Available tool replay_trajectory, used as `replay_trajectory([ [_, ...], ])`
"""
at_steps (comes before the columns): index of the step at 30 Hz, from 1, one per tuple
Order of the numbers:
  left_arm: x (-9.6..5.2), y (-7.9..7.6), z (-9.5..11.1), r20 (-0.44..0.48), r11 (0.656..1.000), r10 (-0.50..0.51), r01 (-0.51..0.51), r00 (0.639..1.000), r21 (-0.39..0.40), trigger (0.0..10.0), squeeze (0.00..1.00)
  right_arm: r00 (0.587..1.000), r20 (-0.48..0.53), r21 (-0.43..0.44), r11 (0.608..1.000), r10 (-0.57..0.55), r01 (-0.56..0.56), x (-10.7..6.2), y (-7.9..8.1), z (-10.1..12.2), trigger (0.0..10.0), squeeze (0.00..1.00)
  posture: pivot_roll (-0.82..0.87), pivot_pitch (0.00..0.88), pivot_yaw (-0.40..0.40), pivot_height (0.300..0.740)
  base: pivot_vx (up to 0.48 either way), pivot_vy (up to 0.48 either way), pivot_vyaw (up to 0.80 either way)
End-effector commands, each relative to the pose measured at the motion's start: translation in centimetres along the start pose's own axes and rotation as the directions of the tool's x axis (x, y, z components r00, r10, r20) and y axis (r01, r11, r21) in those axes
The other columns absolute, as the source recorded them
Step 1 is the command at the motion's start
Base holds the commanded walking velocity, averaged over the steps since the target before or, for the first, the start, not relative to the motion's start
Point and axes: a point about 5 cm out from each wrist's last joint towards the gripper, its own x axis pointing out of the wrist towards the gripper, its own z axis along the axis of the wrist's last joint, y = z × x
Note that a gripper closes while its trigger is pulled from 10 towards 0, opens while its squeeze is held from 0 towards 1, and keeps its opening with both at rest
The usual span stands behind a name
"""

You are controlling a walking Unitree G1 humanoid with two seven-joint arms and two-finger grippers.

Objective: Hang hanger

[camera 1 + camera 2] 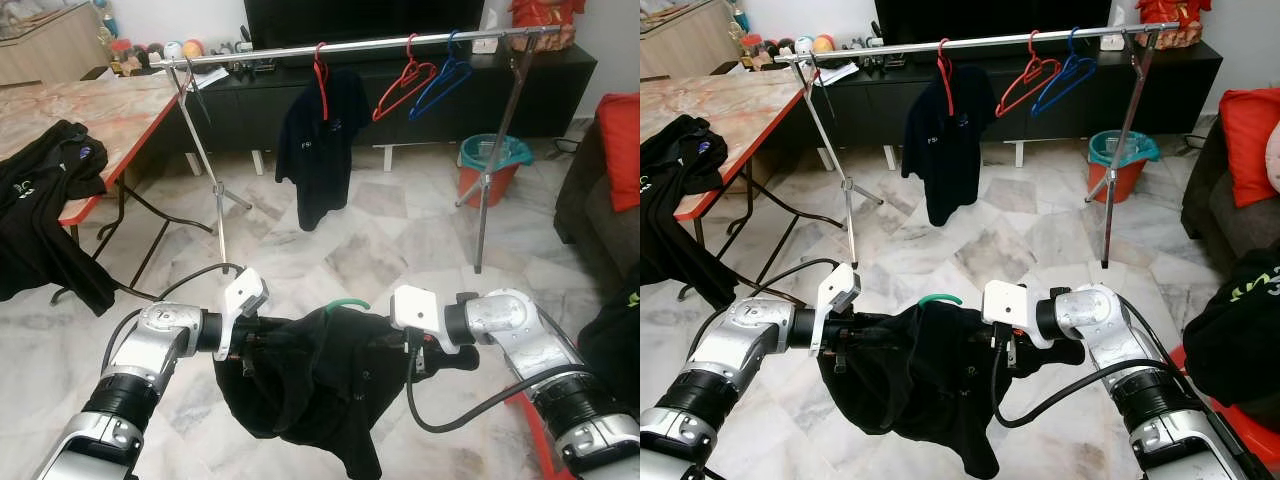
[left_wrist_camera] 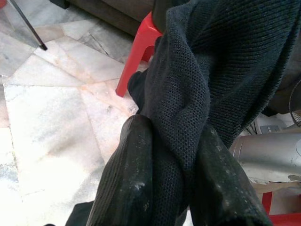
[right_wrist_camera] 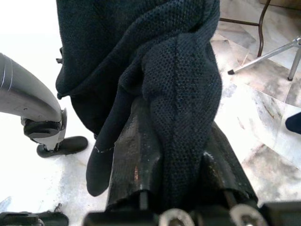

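We hold the limp black knit shirt (image 1: 320, 385) on its green hanger (image 1: 347, 303) before the steel rail (image 1: 350, 46); left gripper (image 2: 171, 188) and right gripper (image 3: 176, 160) pinch cloth; soft and light, better gripped by the hanger

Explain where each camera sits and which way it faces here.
Left eye view: head, looking forward and down at the clothes rack; both silver arms show.
Right eye view: same scene, both arms again.
Left wrist view: along the left gripper, shut on the black shirt.
Right wrist view: along the right gripper, shut on that shirt; the left arm shows.
Shared: the shirt.
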Motion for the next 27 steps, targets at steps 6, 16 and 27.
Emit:
replay_trajectory([
  [6,0.4,-0.4,0.1,0.010,0.999,-0.039,0.039,0.999,0.006,0.0,0.00,0.998,0.068,-0.046,0.999,-0.019,0.022,0.4,-0.7,1.9,9.1,0.00,-0.01,0.000,0.130,0.740,0.000,0.000,0.00],
  [16,0.3,-0.4,0.1,0.008,0.999,-0.041,0.041,0.999,0.005,0.0,0.00,0.998,0.060,-0.027,1.000,-0.002,0.004,0.2,-0.5,1.6,10.0,1.00,0.00,0.000,0.126,0.740,0.000,0.000,0.00],
  [27,0.3,-0.4,-0.2,0.007,0.999,-0.037,0.037,0.999,0.002,0.0,0.00,0.999,0.019,-0.047,0.998,-0.049,0.049,-0.8,-1.4,1.3,10.0,1.00,-0.01,0.000,0.118,0.740,0.000,0.000,0.00],
])
